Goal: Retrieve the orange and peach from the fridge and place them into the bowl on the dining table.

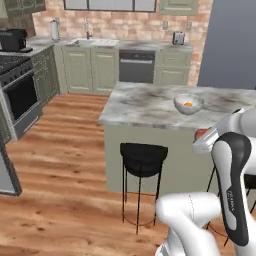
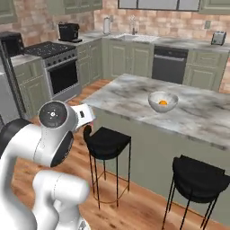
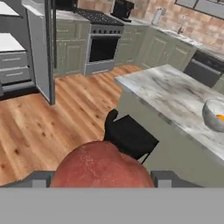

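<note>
In the left base view, the long island tabletop of grey-veined white marble on a sage-green base (image 1: pixel 150 102) crossed the middle right of the frame, and on it, toward the right, stood the small glossy pale grey-white bowl (image 1: pixel 188 104) with the bright round orange (image 1: pixel 188 104) already lying inside. At the right edge, just below the tabletop's near rim, a sliver of the pinkish-red peach (image 1: pixel 200 133) showed beside the white arm, and a black round stool (image 1: pixel 143 156) stood on the wooden floor against the base. In the right base view, the same bowl sat right of centre on the marble with the orange in it, two black stools stood along the near side, and the white arm rose at lower left. In the hand view, the peach filled the lower middle of the frame, sitting between the two dark fingertips of the jaws (image 3: pixel 101 177), which stood partly apart and closed against its sides, so the fruit was held. The bowl lay at the right edge on the tabletop, well apart from the peach, and the open door of the tall grey fridge (image 3: pixel 41 48) stood at upper left with white shelves beside it.
</note>
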